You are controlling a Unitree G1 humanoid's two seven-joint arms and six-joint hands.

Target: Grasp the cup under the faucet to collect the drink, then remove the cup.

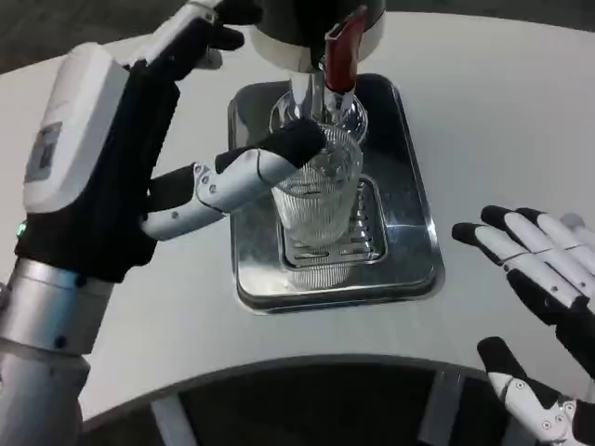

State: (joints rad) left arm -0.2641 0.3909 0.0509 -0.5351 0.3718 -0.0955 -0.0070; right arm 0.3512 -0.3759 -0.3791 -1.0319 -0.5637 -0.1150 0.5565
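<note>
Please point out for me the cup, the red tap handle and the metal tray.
cup [321, 209], head view, on its ribbed glass wall below the rim.
red tap handle [340, 58], head view, on the middle of the red lever.
tray [409, 200], head view, on its bare right side beside the grate.

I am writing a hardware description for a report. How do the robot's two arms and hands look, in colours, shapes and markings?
The left hand has a white, rounded back plate bearing a small grey label, a black body, a small green light near the wrist, and fingers in white segments with black tips. Its forearm is a silver cylinder. The right hand has fingers in black and white.
</note>
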